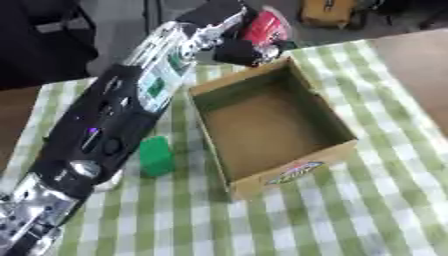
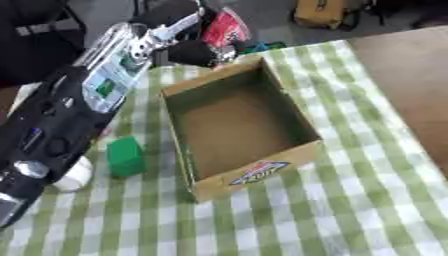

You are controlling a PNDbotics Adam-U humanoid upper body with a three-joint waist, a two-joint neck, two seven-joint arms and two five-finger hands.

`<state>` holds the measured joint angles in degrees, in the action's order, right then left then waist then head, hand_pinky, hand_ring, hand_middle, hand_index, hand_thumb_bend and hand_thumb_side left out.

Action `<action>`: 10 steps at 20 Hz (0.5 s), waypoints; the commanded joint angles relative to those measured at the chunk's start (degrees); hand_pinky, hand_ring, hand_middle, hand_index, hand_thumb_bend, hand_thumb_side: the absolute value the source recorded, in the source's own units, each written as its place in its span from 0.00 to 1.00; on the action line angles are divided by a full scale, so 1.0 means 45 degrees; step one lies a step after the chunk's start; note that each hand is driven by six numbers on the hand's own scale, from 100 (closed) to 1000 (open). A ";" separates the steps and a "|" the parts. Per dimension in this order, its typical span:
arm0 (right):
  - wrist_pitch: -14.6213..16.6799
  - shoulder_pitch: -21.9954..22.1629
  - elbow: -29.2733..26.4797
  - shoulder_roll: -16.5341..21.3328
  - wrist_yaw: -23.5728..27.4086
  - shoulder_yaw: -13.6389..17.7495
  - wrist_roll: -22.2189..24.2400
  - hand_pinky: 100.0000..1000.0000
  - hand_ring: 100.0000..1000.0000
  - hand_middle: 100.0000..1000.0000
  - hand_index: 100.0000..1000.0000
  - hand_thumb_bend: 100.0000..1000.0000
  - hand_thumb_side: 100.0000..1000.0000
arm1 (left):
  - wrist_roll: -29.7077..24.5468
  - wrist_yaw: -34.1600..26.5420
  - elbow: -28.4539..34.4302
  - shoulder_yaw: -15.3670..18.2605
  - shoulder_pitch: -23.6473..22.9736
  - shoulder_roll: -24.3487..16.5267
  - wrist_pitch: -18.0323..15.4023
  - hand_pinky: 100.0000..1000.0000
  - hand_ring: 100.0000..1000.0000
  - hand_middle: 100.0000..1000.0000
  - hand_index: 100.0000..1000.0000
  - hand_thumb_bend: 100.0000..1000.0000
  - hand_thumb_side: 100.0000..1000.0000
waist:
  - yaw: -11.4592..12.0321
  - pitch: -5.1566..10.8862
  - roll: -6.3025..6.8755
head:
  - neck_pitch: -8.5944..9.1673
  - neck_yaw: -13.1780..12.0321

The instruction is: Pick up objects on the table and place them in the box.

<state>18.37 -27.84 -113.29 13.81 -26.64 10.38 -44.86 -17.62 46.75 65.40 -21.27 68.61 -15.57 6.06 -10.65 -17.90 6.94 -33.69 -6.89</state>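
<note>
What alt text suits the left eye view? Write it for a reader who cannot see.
The left robot hand holds a red object just beyond the far edge of an open, empty cardboard box. The box sits on a green-checked cloth, with a green block standing to its left, beside the arm.

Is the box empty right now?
Empty: the box shows only bare brown floor; the red object is in the left hand beyond its rim.

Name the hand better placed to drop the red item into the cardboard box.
Left. The left hand is curled round the red packet just beyond the cardboard box's far rim. No right hand shows.
</note>
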 commanded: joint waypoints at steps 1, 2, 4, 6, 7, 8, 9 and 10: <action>0.0083 -0.0223 -0.0289 0.0052 0.0053 -0.0028 -0.0018 0.52 0.65 0.55 0.67 0.00 0.81 | 0.0652 0.1179 -0.0283 -0.0102 0.0242 0.0126 -0.0161 0.20 0.33 0.34 0.58 0.00 0.75 | -0.0031 0.0220 -0.0160 | 0.0173 -0.0065; 0.0085 -0.0228 -0.0289 0.0040 0.0056 -0.0025 -0.0023 0.52 0.65 0.55 0.67 0.00 0.81 | 0.0813 0.1579 -0.0417 -0.0131 0.0189 0.0212 -0.0171 0.24 0.35 0.37 0.61 0.00 0.76 | -0.0032 0.0221 -0.0174 | 0.0194 -0.0067; 0.0082 -0.0234 -0.0289 0.0012 0.0064 -0.0021 -0.0025 0.52 0.65 0.55 0.67 0.00 0.81 | 0.1225 0.2415 -0.0681 -0.0154 0.0034 0.0460 -0.0042 0.26 0.37 0.39 0.63 0.00 0.78 | -0.0026 0.0211 -0.0216 | 0.0274 -0.0052; 0.0085 -0.0246 -0.0289 -0.0003 0.0070 -0.0024 -0.0021 0.52 0.65 0.55 0.67 0.00 0.81 | 0.1465 0.2902 -0.0877 -0.0194 -0.0059 0.0669 -0.0069 0.29 0.40 0.42 0.66 0.00 0.80 | -0.0021 0.0203 -0.0239 | 0.0314 -0.0048; 0.0086 -0.0249 -0.0289 -0.0006 0.0071 -0.0024 -0.0020 0.52 0.65 0.55 0.67 0.00 0.81 | 0.1533 0.3031 -0.0945 -0.0190 -0.0078 0.0721 -0.0102 0.29 0.40 0.42 0.66 0.00 0.80 | -0.0020 0.0202 -0.0244 | 0.0321 -0.0047; 0.0086 -0.0250 -0.0289 -0.0008 0.0072 -0.0024 -0.0019 0.52 0.65 0.55 0.67 0.00 0.81 | 0.1582 0.3113 -0.0997 -0.0180 -0.0086 0.0752 -0.0134 0.29 0.40 0.42 0.66 0.00 0.80 | -0.0018 0.0201 -0.0246 | 0.0324 -0.0046; 0.0089 -0.0263 -0.0289 -0.0014 0.0077 -0.0028 -0.0018 0.52 0.65 0.55 0.67 0.00 0.81 | 0.1509 0.3271 -0.1090 -0.0249 -0.0123 0.0790 -0.0160 0.44 0.50 0.55 0.78 0.00 0.86 | -0.0024 0.0189 -0.0262 | 0.0337 -0.0058; 0.0090 -0.0273 -0.0289 -0.0021 0.0082 -0.0031 -0.0017 0.52 0.65 0.55 0.67 0.00 0.81 | 0.1394 0.3476 -0.1151 -0.0298 -0.0143 0.0835 -0.0174 0.44 0.50 0.55 0.78 0.00 0.86 | -0.0027 0.0181 -0.0274 | 0.0344 -0.0064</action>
<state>18.46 -28.24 -113.29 13.32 -26.59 10.21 -44.78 -11.47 61.34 59.93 -22.62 66.96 -11.58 5.43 -10.69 -18.09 6.43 -32.64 -6.93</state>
